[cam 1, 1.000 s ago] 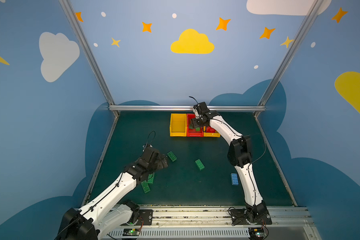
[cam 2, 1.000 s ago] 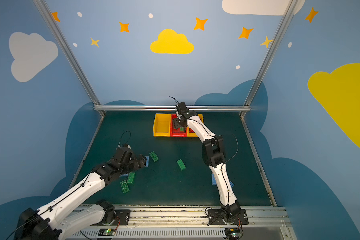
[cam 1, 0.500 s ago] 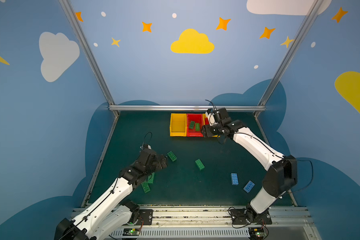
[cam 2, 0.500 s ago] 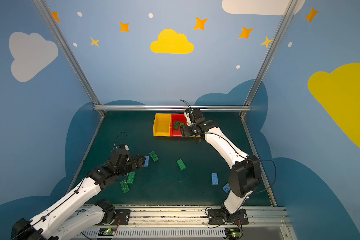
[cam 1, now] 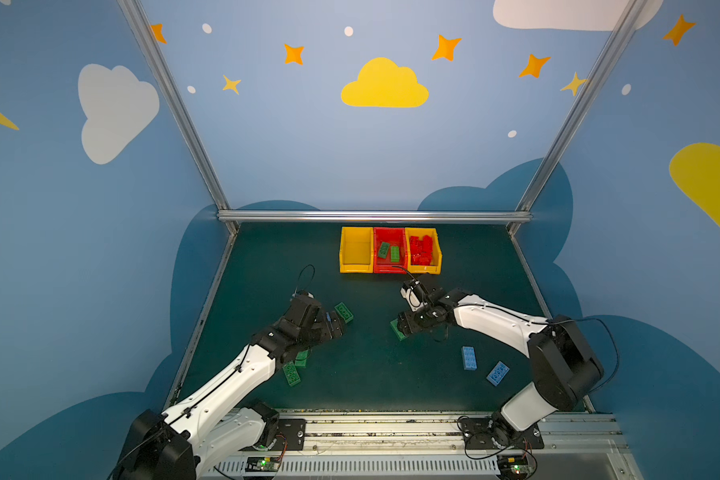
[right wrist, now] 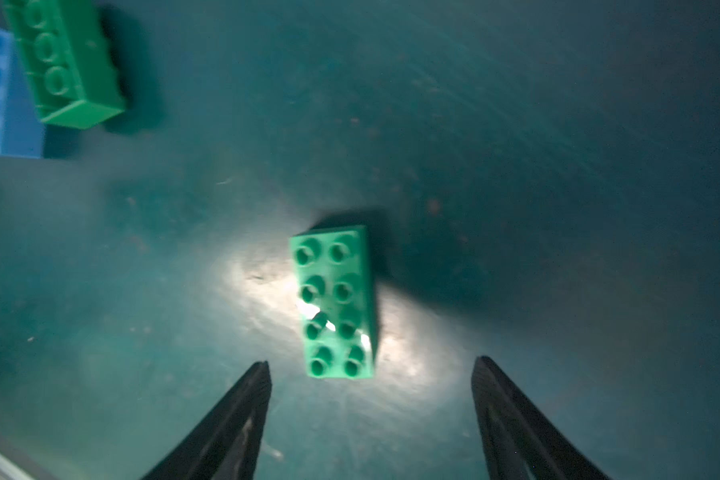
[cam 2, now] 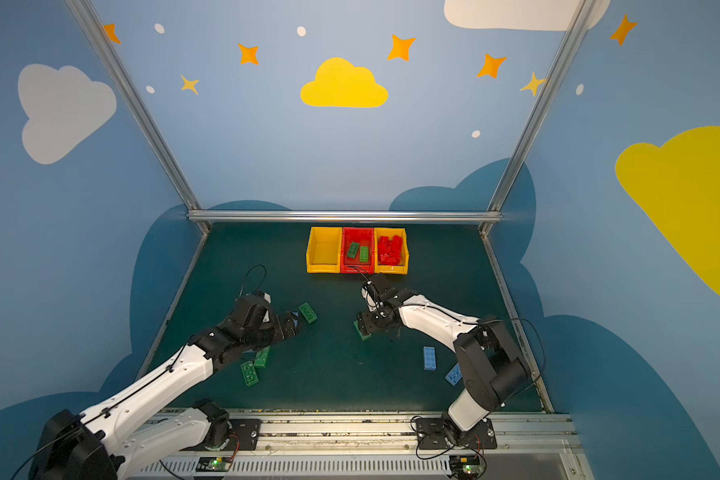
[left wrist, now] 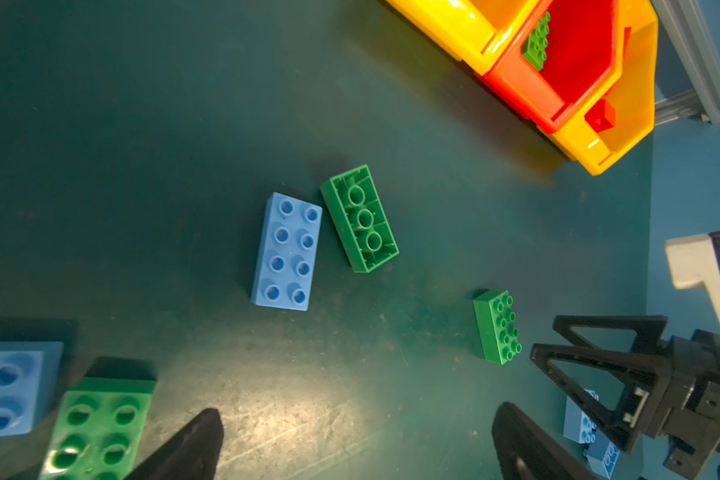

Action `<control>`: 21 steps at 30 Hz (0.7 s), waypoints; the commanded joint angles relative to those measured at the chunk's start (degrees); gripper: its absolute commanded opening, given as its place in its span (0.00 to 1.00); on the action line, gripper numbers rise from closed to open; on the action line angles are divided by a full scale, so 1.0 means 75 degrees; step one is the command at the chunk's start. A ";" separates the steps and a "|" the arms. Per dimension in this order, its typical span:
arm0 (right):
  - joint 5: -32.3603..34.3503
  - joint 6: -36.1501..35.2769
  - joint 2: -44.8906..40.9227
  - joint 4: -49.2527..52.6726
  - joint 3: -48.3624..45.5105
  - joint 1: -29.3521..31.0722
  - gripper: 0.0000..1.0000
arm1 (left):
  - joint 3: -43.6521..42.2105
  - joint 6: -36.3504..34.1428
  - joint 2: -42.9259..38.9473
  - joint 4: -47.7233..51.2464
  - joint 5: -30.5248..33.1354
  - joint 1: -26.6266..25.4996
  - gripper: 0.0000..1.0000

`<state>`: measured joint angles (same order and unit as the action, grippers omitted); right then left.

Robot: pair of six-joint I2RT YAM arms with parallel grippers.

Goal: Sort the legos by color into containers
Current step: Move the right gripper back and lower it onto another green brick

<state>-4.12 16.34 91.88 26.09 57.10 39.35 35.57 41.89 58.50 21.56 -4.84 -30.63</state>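
My right gripper (right wrist: pixel 371 363) (cam 1: pixel 404 326) is open and low over mid table. A green lego (right wrist: pixel 335 303) (cam 1: pixel 398 332) lies studs up just ahead of its fingertips, untouched. My left gripper (left wrist: pixel 356 415) (cam 1: pixel 336 326) is wide open and empty. Ahead of it lie a light blue lego (left wrist: pixel 287 251) and an upturned green lego (left wrist: pixel 359 218) (cam 1: pixel 344 311) side by side. The three containers stand in a row at the back. The left yellow one (cam 1: pixel 354 268) is empty, the red one (cam 1: pixel 387 269) holds two green legos, and the right yellow one (cam 1: pixel 427 270) holds red legos.
Two light blue legos (cam 1: pixel 469 357) (cam 1: pixel 497 372) lie right of centre near the right arm's elbow. Two green legos (cam 1: pixel 292 374) (cam 1: pixel 302 358) lie partly under the left arm. A metal rail (cam 1: pixel 371 216) and blue walls bound the mat.
My right arm has swung from over the containers forward and down to the green lego at mid table. My left arm has shifted only slightly.
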 commanded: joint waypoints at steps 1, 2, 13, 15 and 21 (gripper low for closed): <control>-0.0036 0.0219 -0.0006 -0.0453 -0.0079 0.0188 0.75 | -0.0188 0.0197 -0.0232 0.0016 0.0172 -0.0220 1.00; -0.0037 0.0241 0.0066 -0.0475 -0.0078 0.0242 0.75 | -0.0235 0.0234 -0.0279 0.0023 0.0209 -0.0278 1.00; 0.0455 0.0422 0.0857 -0.0189 0.0155 0.0726 0.69 | -0.0544 0.0380 -0.0987 0.0360 0.0550 -0.0439 1.00; 0.0456 0.0451 0.0952 -0.0176 0.0177 0.0742 0.65 | -0.0603 0.0402 -0.1072 0.0371 0.0613 -0.0450 1.00; 0.0548 0.0458 0.1096 -0.0005 0.0365 0.0785 0.44 | -0.0674 0.0362 -0.1033 0.0278 0.0654 -0.0451 1.00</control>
<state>-1.02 19.27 99.29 24.47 57.82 44.91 31.14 44.80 50.70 23.11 -1.10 -33.89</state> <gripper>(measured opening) 0.451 0.998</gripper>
